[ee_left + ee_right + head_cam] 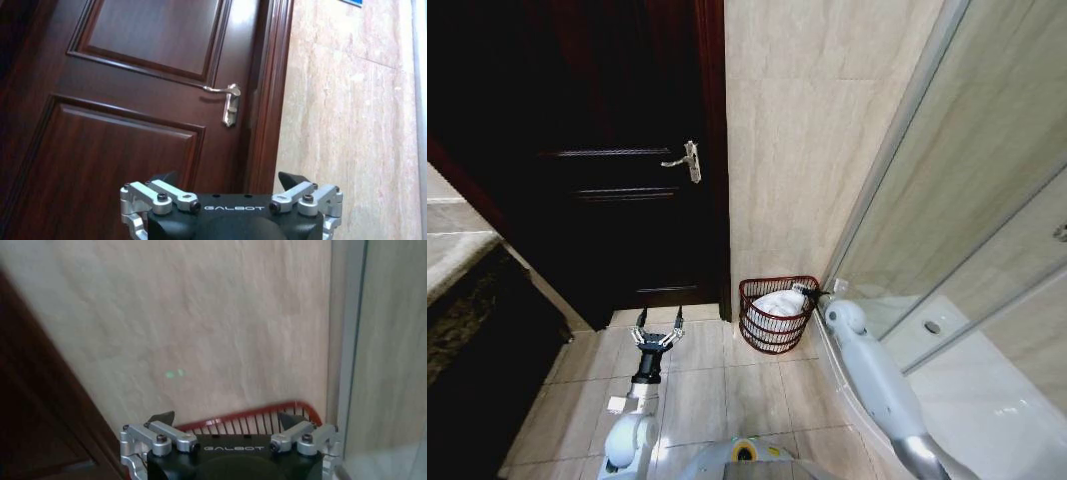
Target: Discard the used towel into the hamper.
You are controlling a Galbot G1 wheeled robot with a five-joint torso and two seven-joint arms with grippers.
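The hamper (775,335), a reddish-brown wire basket, stands on the floor in the corner between the door frame and the shower glass. A white towel (779,304) lies bunched inside it. My right gripper (810,291) hovers at the hamper's right rim. In the right wrist view, the right gripper (225,419) is open and holds nothing, with the hamper's red rim (267,412) just beyond it. My left gripper (659,326) is open and empty above the floor tiles, left of the hamper. In the left wrist view, the left gripper (228,179) faces the door.
A dark wooden door (617,200) with a silver handle (689,160) is ahead on the left. A beige tiled wall (807,150) rises behind the hamper. The glass shower screen (957,240) lies close on the right, and a dark counter (467,330) on the left.
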